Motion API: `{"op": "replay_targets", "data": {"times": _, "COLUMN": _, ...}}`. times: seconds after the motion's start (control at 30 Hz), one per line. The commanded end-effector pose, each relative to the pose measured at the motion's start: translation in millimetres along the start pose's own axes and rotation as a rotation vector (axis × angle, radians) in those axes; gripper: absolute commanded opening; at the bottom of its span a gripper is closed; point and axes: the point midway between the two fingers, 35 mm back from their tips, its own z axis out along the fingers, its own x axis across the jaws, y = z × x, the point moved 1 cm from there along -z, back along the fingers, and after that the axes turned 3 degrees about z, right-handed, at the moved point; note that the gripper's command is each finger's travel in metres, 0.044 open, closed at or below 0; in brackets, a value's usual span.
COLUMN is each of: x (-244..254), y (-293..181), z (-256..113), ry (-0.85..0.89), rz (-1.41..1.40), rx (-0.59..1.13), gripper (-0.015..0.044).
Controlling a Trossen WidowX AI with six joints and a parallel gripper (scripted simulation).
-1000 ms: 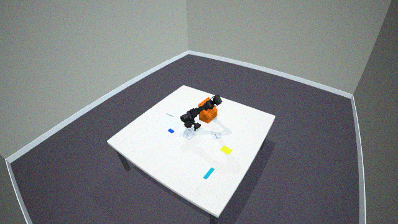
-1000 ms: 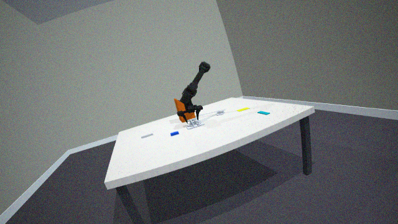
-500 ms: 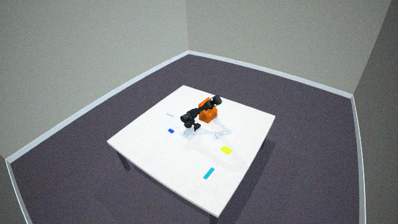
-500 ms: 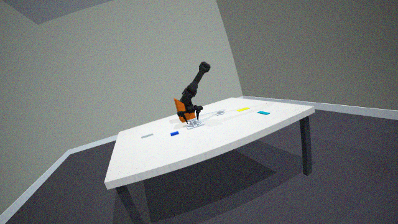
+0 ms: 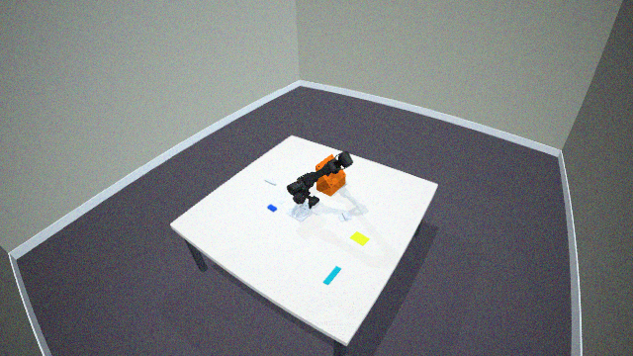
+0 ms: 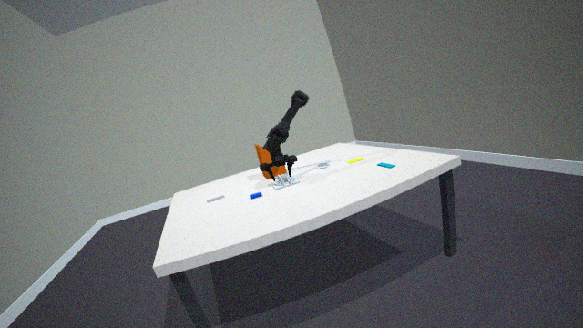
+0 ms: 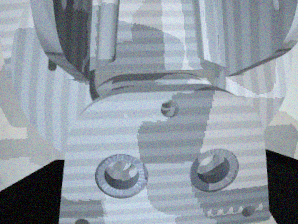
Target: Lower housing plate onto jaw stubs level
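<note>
The pale grey housing plate (image 7: 170, 145) fills the lower middle of the wrist view, with two ringed holes and a small hole near its rounded edge. My gripper (image 5: 305, 203) (image 6: 281, 178) (image 7: 160, 164) is shut on it, one black finger at each side. Two pale curved jaws, the left one (image 7: 72, 30) and the right one (image 7: 250, 37), stand beyond the plate's rounded edge. Light shapes show inside the ringed holes. The pale assembly sits low at the table under the fingers in the top and exterior views. The stubs' seating and any gap under the plate cannot be made out.
A blue block (image 5: 272, 208) (image 6: 256, 195) and a thin grey bar (image 5: 270, 182) (image 6: 215, 199) lie to one side. A small pale piece (image 5: 345, 217) (image 6: 322, 164), a yellow pad (image 5: 359, 238) (image 6: 356, 160) and a cyan strip (image 5: 332, 275) (image 6: 385, 165) lie on the other.
</note>
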Motion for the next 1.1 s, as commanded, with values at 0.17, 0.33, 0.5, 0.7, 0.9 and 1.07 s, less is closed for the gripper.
{"op": "replay_targets", "data": {"times": 0.17, "x": 0.4, "y": -0.8, "z": 3.1, "ry": 0.004, "rz": 0.006, "rx": 0.001, "gripper": 0.0351}}
{"op": "replay_targets", "data": {"times": 0.33, "x": 0.4, "y": -0.8, "z": 3.1, "ry": 0.004, "rz": 0.006, "rx": 0.001, "gripper": 0.0351}}
{"op": "replay_targets", "data": {"times": 0.5, "x": 0.4, "y": -0.8, "z": 5.1, "ry": 0.005, "rz": 0.006, "rx": 0.001, "gripper": 0.0351}}
{"op": "replay_targets", "data": {"times": 0.7, "x": 0.4, "y": -0.8, "z": 5.5, "ry": 0.005, "rz": 0.006, "rx": 0.001, "gripper": 0.0351}}
{"op": "replay_targets", "data": {"times": 0.9, "x": 0.4, "y": -0.8, "z": 7.5, "ry": 0.005, "rz": 0.006, "rx": 0.001, "gripper": 0.0351}}
{"op": "replay_targets", "data": {"times": 1.07, "x": 0.4, "y": -0.8, "z": 7.9, "ry": 0.005, "rz": 0.006, "rx": 0.001, "gripper": 0.0351}}
